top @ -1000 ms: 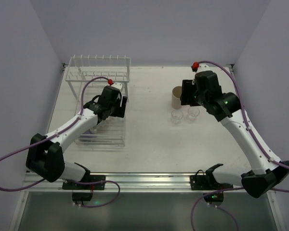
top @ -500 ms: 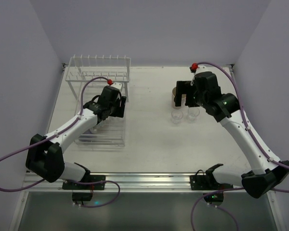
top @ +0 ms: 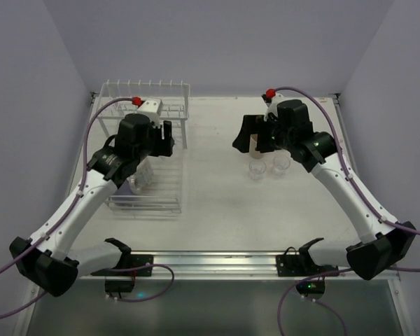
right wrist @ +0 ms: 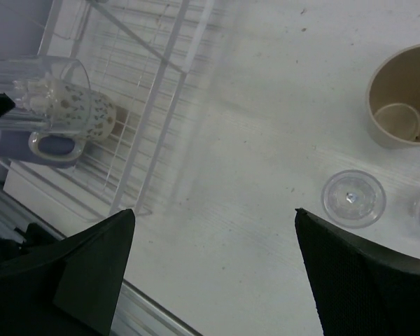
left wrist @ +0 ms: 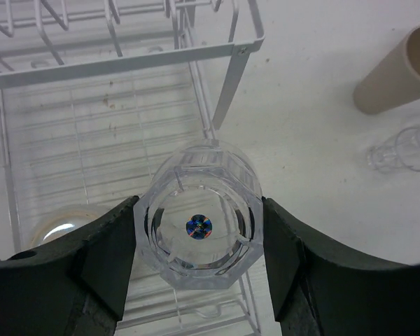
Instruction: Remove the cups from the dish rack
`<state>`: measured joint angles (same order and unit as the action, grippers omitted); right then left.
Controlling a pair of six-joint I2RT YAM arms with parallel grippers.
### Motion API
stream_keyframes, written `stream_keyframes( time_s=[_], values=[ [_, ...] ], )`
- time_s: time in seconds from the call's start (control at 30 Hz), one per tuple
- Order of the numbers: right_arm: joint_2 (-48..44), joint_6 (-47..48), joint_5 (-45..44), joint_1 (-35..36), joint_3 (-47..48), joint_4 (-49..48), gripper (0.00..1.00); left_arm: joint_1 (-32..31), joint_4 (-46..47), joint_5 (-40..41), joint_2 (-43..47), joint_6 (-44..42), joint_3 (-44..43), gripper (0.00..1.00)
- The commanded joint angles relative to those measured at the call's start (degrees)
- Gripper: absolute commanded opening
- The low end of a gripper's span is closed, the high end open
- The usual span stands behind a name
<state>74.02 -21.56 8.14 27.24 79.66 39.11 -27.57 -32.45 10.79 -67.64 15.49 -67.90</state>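
My left gripper (top: 163, 141) is shut on a small clear glass (left wrist: 199, 225) and holds it above the lower basket of the white wire dish rack (top: 161, 207). The rack also shows in the left wrist view (left wrist: 126, 63). A white spotted mug (right wrist: 84, 115) lies in the basket, with something lavender (right wrist: 14, 150) beside it. My right gripper (top: 246, 140) is open and empty above the table, left of the tan tumbler (right wrist: 402, 94). Two clear glasses (top: 257, 170) (top: 281, 165) stand in front of the tumbler.
The rack's raised shelf with prongs (top: 147, 91) stands at the back left. The tumbler (left wrist: 399, 70) and both glasses in front of it stand right of the rack. Grey walls close in the table on three sides.
My left arm has risen and lifted the clear glass up out of the rack basket. My right gripper has moved left, away from the tumbler.
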Motion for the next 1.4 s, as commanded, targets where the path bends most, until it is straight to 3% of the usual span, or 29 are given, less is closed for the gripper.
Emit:
stream_keyframes(
  time_s=[0.0,0.1,0.13,0.23,0.4,0.47,0.53,0.73,1.23,1.37],
  values=[
    [-1.42,-3.22,7.67,-0.52,-1.6,-7.55,0.98,0.42,0.71,-4.53,5.4,1.04,-3.29,0.0],
    [-2.56,-7.6,20.02,-3.94,-7.03,-14.39,0.93,0.5,4.66,-11.03,10.14,1.21,-1.37,0.0],
    [-2.74,-11.97,30.34,-6.48,-8.71,-21.03,0.92,0.42,7.89,-13.66,12.59,1.39,-0.4,0.0],
    [-2.04,-20.5,43.31,-8.96,-14.69,-34.22,0.88,0.41,12.04,-20.18,15.6,2.09,3.11,0.0],
    [1.21,-32.29,52.4,-8.96,-20.23,-51.74,0.83,0.41,19.51,-28.44,19.12,5.43,8.65,0.0],
    [2.09,-40.37,55.38,-8.88,-22.17,-64.91,0.82,0.42,22.84,-30.81,20.34,7.0,10.93,0.0],
    [3.93,-49.48,57.15,-8.61,-24.28,-79.01,0.82,0.41,25.66,-31.88,20.96,8.32,11.99,0.0],
    [10.52,-66.64,58.92,-8.0,-26.22,-104.63,0.8,0.42,30.07,-35.04,21.23,10.61,14.11,0.0],
    [18.09,-78.71,56.46,0.16,-24.02,-121.54,0.73,0.41,32.44,-36.63,19.91,11.67,14.64,0.0],
    [19.93,-81.88,54.09,2.46,-22.62,-126.03,0.64,0.42,34.11,-37.15,19.91,11.94,14.99,0.0]
  ],
)
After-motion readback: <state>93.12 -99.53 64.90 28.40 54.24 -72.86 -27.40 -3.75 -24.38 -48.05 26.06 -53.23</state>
